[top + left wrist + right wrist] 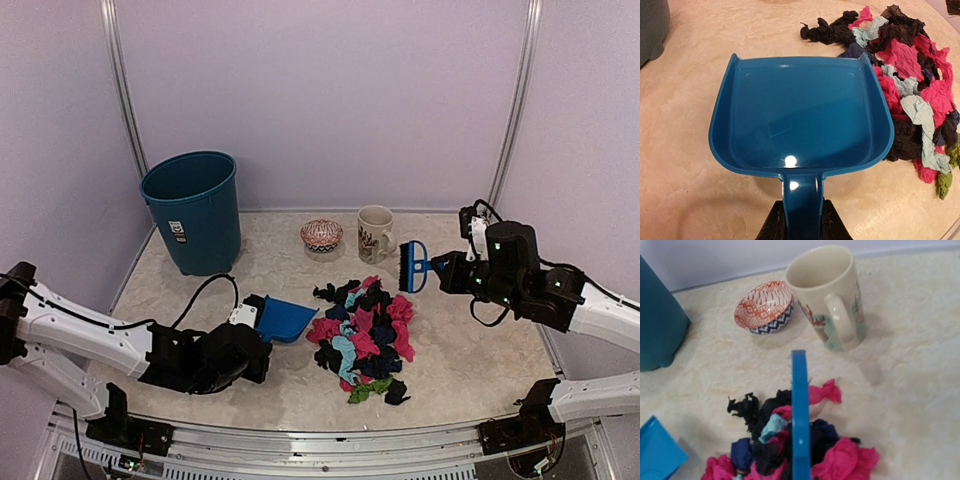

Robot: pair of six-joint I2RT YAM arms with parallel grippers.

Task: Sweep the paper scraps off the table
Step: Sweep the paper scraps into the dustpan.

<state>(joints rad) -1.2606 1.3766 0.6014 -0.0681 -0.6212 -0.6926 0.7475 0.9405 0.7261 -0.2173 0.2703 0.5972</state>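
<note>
— Blue plastic is catching the light on the left: the dustpan (800, 125), smooth and glossy, a shallow tray with raised walls and a flat handle. The left gripper (803, 226) is pinching that handle, its black fingers (774, 227) pressing on both sides.

— And the paper scraps (363, 335)?

— They are lying in one loose heap in the middle of the table (470, 365), just right of the pan: crumpled, wrinkly wads in pink, black, light blue, navy and green. The tabletop is showing a mottled, stone-like beige.

— What is the other arm doing?

— The right gripper (443, 268) is clamping the handle of a small blue brush (413, 265) with black bristles, holding it at the heap's far right edge.

— Anything crowding them?

— A cream ceramic mug (375, 233) with a printed picture is standing just beyond the heap, near the brush. A small bowl (321, 235), patterned orange and navy, is sitting left of it. A tall teal plastic bin (193, 210) is standing at the far left, well apart from the heap.
</note>
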